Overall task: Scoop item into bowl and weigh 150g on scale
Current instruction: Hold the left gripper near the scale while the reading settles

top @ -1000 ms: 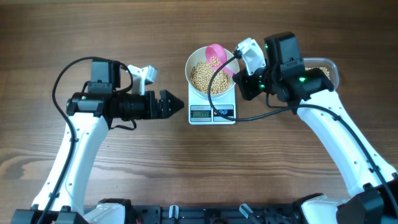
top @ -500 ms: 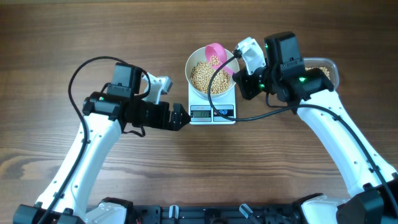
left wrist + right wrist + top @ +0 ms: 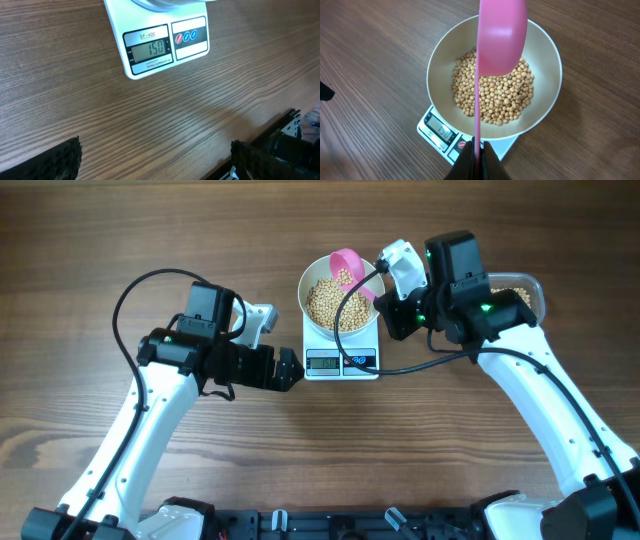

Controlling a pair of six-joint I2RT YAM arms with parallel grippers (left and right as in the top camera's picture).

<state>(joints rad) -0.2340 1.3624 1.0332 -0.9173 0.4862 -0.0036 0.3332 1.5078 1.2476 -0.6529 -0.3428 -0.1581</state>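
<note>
Deep round white bowl (image 3: 547,65) of pale tan soybean-like beans (image 3: 495,102) sits on white square scale (image 3: 191,48), upper centre overhead; marked "SF-400", display (image 3: 148,48) reading "150", suggesting target met. Right claw (image 3: 479,156), pinched on pink plastic scoop (image 3: 501,35), holds it over the bowl for topping up. Left claw (image 3: 289,369), spread wide and empty, faces the display to read it.

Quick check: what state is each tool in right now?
Left tool: open, holding nothing.
Right tool: closed on the pink scoop, by its handle, above the bowl.
</note>
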